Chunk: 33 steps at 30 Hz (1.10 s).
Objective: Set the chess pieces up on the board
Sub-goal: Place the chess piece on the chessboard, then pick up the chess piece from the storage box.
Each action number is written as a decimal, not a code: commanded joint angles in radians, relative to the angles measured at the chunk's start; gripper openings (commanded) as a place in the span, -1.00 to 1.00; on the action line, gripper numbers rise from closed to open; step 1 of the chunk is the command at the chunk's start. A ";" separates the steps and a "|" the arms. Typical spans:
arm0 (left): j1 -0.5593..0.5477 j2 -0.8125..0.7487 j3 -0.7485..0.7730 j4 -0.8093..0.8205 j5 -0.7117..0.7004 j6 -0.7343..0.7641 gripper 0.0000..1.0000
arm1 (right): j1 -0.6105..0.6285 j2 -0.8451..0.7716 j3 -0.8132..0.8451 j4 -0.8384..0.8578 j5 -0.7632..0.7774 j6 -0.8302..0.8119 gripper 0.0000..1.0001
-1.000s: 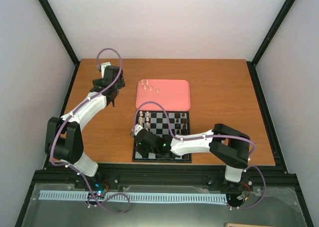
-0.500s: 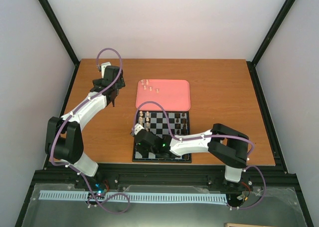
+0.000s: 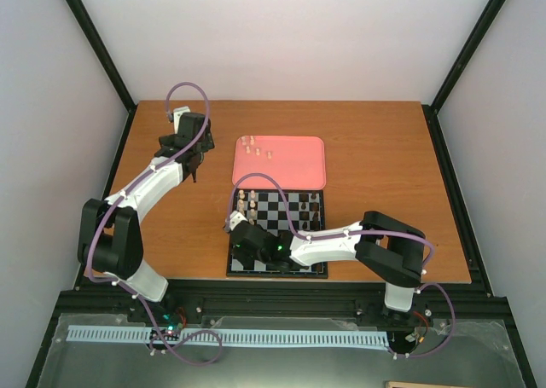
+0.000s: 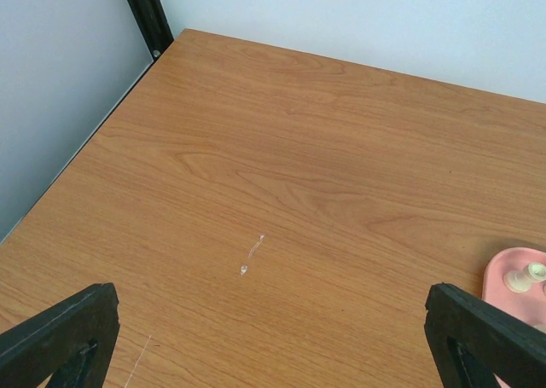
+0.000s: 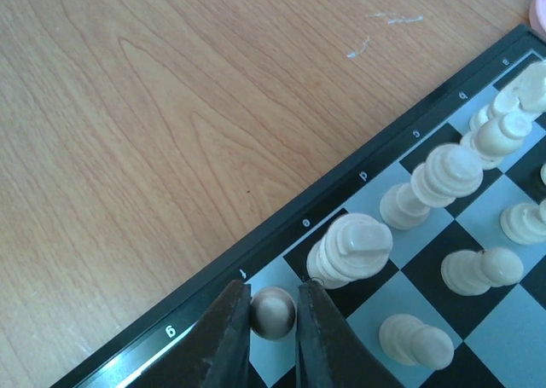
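The board (image 3: pixel 277 274) lies at the table's near middle, with cream chess pieces (image 3: pixel 246 203) along its left side. My right gripper (image 3: pixel 241 239) is low over the board's near left corner. In the right wrist view its fingers (image 5: pixel 230 337) are opening around a round-topped cream piece (image 5: pixel 275 313) standing on a light edge square by the border (image 5: pixel 196 307). A taller cream piece (image 5: pixel 354 250) stands one square along. My left gripper (image 3: pixel 192 168) hangs open over bare table left of the pink tray (image 3: pixel 280 161), nothing between its fingers (image 4: pixel 60 337).
A few loose cream pieces (image 3: pixel 254 147) lie at the pink tray's far left corner, also seen at the tray's rim (image 4: pixel 499 273) in the left wrist view. Dark pieces (image 3: pixel 314 207) stand on the board's right side. More cream pieces (image 5: pixel 473 269) fill the second row.
The right arm has shifted very slightly to the left over the board's corner. The left arm has stayed where it was.
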<state>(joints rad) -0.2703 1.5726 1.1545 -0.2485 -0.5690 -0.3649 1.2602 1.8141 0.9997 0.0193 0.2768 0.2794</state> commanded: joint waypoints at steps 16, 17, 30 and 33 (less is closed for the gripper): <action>-0.005 0.000 0.041 -0.011 -0.005 0.012 0.99 | 0.012 -0.129 -0.016 -0.099 0.008 -0.021 -0.20; -0.006 -0.001 0.041 -0.011 -0.005 0.013 0.99 | 0.013 -0.149 -0.019 -0.100 0.007 -0.028 -0.17; -0.006 -0.031 0.027 -0.008 0.010 0.008 0.99 | -0.130 -0.222 0.078 -0.203 0.134 -0.055 0.00; -0.006 -0.034 0.027 -0.008 0.015 0.007 1.00 | -0.249 -0.176 0.148 -0.205 0.086 -0.063 0.01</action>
<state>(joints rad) -0.2703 1.5684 1.1549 -0.2489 -0.5640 -0.3649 1.1397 1.5902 1.0561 -0.1703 0.3641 0.2321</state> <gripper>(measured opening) 0.998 0.503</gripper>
